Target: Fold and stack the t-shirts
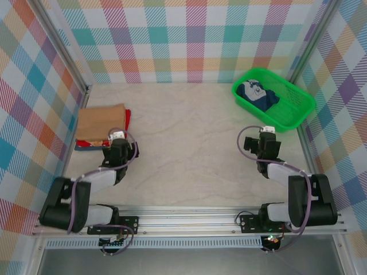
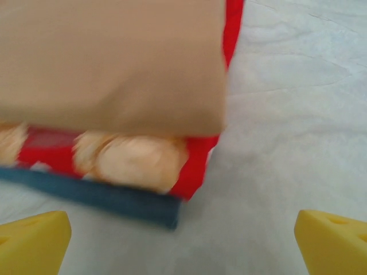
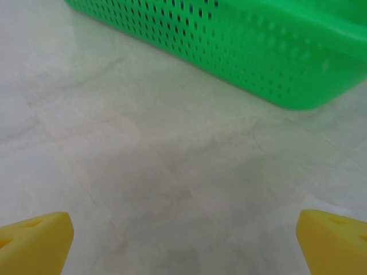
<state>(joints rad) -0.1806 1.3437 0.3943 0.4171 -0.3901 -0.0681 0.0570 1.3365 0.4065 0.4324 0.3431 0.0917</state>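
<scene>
A folded tan-brown t-shirt (image 1: 101, 120) lies on top of a red t-shirt (image 1: 127, 119) at the table's left, and a dark blue cloth edge (image 1: 86, 146) shows beneath them. In the left wrist view the tan shirt (image 2: 114, 63) covers most of the red shirt (image 2: 200, 160), with the blue layer (image 2: 114, 197) at the bottom. My left gripper (image 1: 116, 137) (image 2: 183, 252) is open just short of the stack's near right corner, holding nothing. My right gripper (image 1: 266, 132) (image 3: 183, 252) is open over bare table, in front of the basket.
A green mesh basket (image 1: 298, 102) (image 3: 258, 46) stands at the back right with a navy-and-white garment (image 1: 258, 94) in it. Checked walls enclose the table on three sides. Metal rails run along the edges.
</scene>
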